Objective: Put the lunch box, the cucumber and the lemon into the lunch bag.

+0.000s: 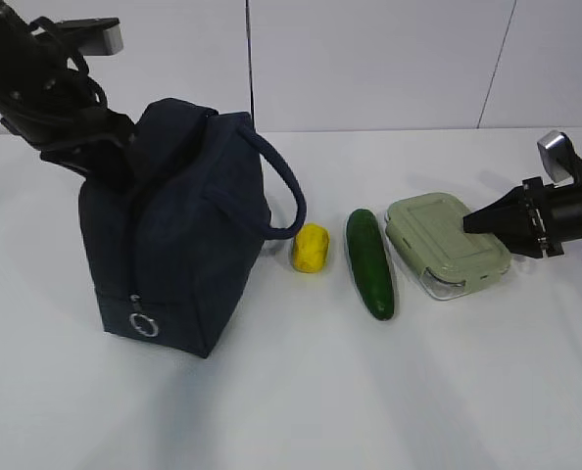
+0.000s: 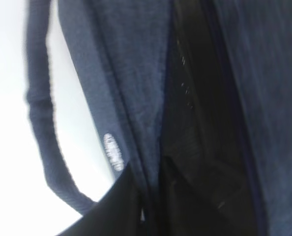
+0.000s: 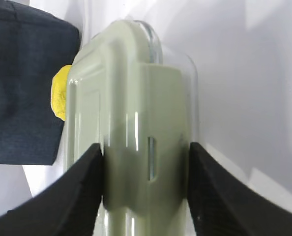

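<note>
I see the lunch box lying flat on the white surface at right of centre in the exterior view, sage lid up, with the right tool at its right end. In the right wrist view the two dark fingers stand on either side of the box's clip end, each against or just beside its side; I cannot tell from here whether they are pressing, so I log the right tool as part-way open around the lunch box. The right arm enters low from the right edge of the frame, roughly level with the surface. The cucumber lies just left of the box, and the lemon left of that, near the lunch bag, which stands upright at left of centre with its ring pull low on the near face. The left tool is at the bag's top at upper left, narrow, pinched on a fold of the navy fabric beside the black zipper band. The left arm slants down from the upper left corner.
</note>
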